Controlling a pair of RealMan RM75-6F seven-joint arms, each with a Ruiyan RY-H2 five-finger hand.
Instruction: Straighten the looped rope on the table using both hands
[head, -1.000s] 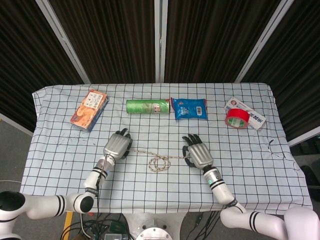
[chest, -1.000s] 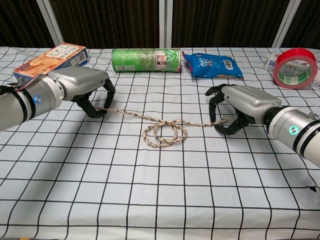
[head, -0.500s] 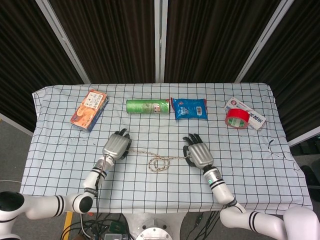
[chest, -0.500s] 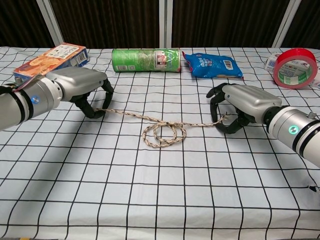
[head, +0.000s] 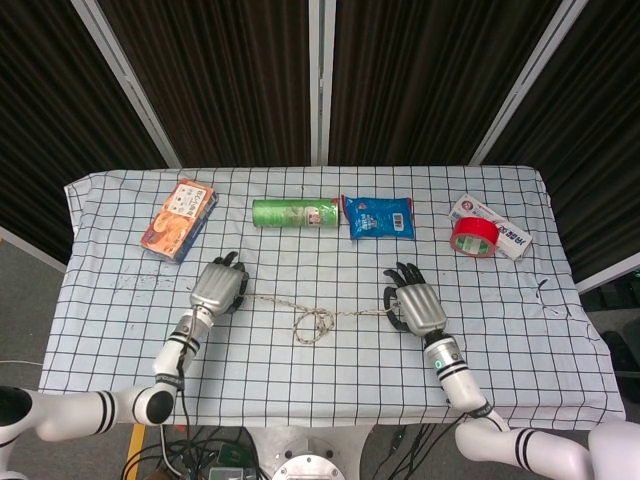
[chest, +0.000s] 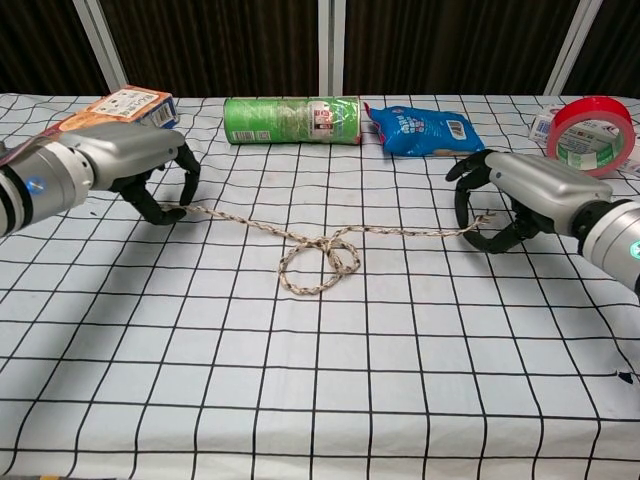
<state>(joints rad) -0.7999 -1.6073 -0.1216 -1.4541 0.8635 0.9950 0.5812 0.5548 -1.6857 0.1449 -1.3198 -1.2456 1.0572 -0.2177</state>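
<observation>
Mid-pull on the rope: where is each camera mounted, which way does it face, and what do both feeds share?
Head view: high above the near table edge, looking steeply down; shows the whole table, left hand, right hand and both forearms.
Chest view: low at the near edge, looking across the tabletop toward the dark curtains; left hand and right hand enter from the sides.
Shared: both hands holding the rope ends, green can, blue packet, red tape roll.
</observation>
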